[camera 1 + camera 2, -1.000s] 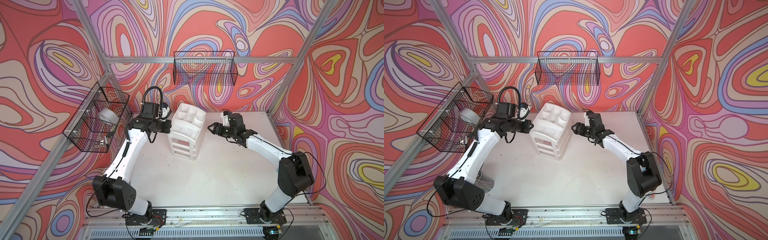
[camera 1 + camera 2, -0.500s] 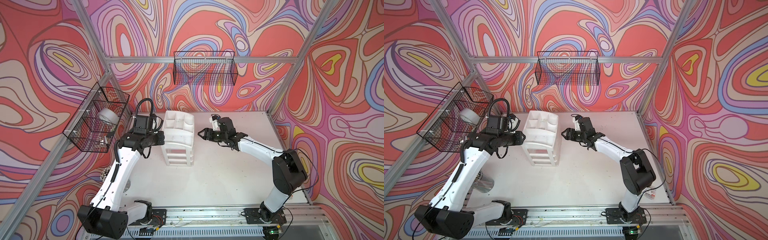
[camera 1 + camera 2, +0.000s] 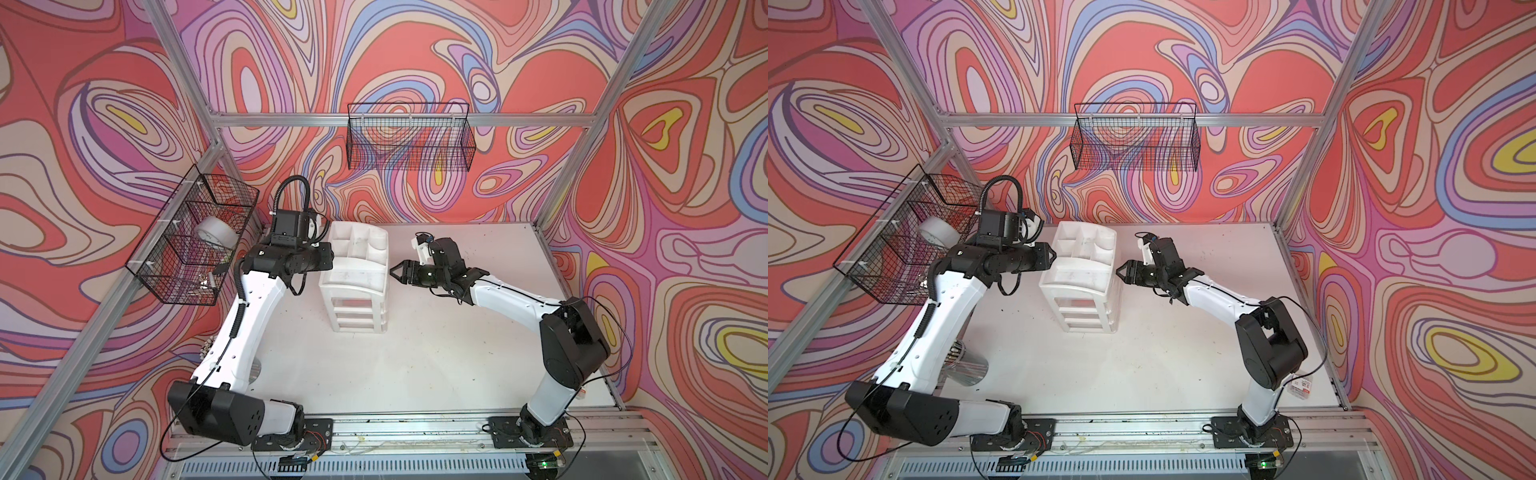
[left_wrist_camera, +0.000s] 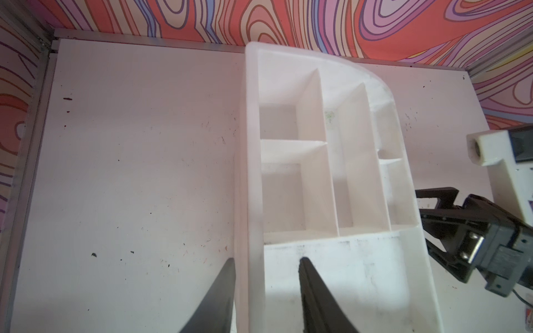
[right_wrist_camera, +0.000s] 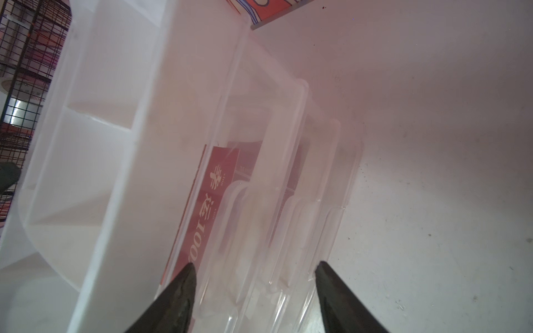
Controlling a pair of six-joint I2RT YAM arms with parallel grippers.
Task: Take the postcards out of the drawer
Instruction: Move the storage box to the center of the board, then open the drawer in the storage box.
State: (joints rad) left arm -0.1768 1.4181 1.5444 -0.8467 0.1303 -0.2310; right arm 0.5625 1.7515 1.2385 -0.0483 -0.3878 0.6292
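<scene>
Left claw point(image 4: 266, 261) parted astride organizer point(image 3: 357, 270) rim at nine o'clock, right claw point(image 3: 397, 275) spread at three o'clock, postcards point(image 5: 215, 196) inside drawer point(image 5: 230, 219).

**Plastic, wire and card around my fingers**

The organizer point(image 4: 331, 288) is matt white plastic, and its flat top is smudged grey and scuffed. Its drawer point(image 5: 245, 219) is clear, glossy plastic. Through it the postcards point(image 5: 215, 184) look like smooth red card with white print. The fingers of my left gripper point(image 4: 266, 259) and right gripper point(image 5: 255, 263) are matt black plastic. The table point(image 4: 129, 173) is a matt white board flecked with dark specks. The wire baskets point(image 3: 409, 141) are thin black metal, the frame rails point(image 3: 291, 119) are brushed aluminium, and the cup point(image 3: 967, 368) is shiny ribbed metal. My arm shells point(image 3: 257, 307) are smooth white plastic.
</scene>
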